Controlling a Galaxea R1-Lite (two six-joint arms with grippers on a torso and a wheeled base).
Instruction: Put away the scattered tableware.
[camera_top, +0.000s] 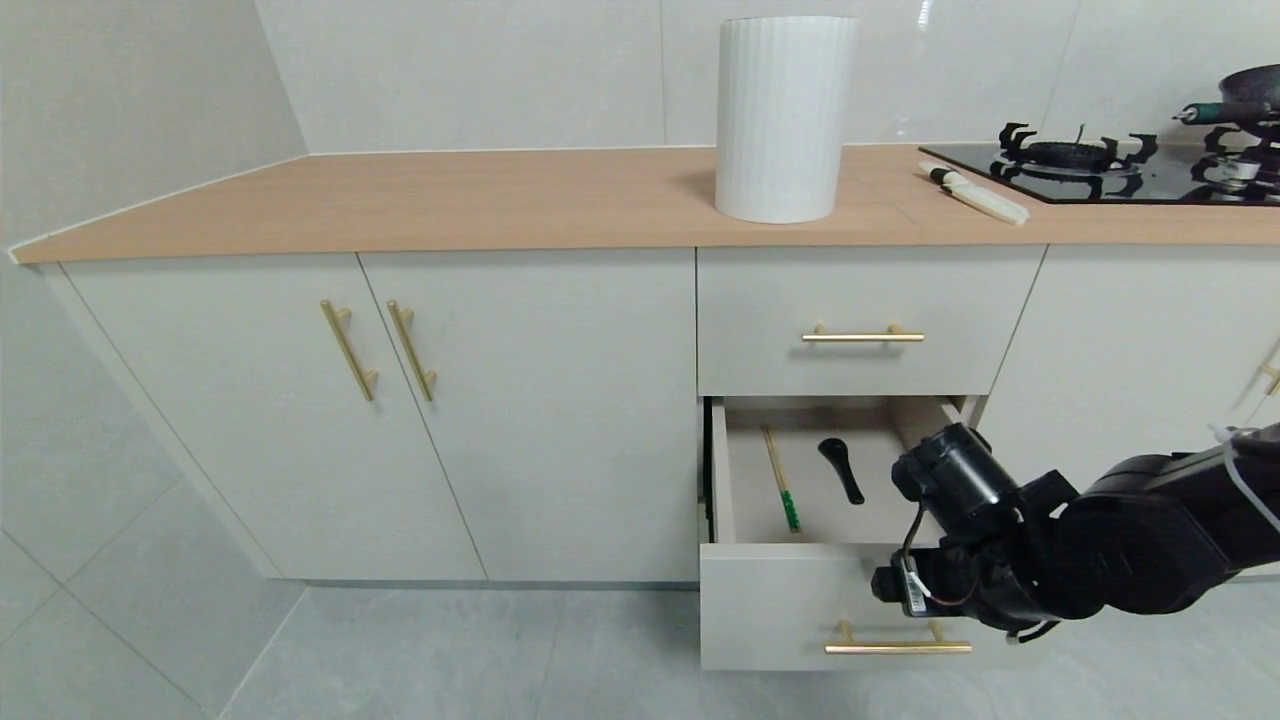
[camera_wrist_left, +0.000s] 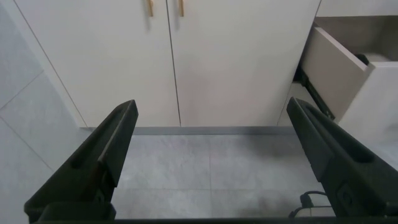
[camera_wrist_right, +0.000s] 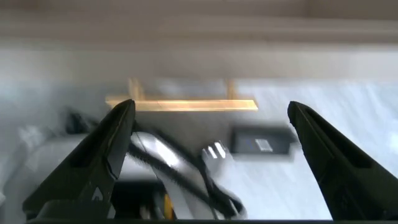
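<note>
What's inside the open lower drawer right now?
Chopsticks with green ends and a black spoon lie in the drawer. The right arm covers its right side, so anything there is hidden.

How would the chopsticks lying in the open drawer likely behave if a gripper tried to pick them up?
The chopsticks look thin and rigid, so probably light and stiff. Lying flat on the drawer floor, they may roll or separate when nudged, and their slim shafts could slip from a pinch.

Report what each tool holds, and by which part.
Nothing is held: the left tool and the right tool are both open and empty, the right one facing a gold drawer handle.
</note>
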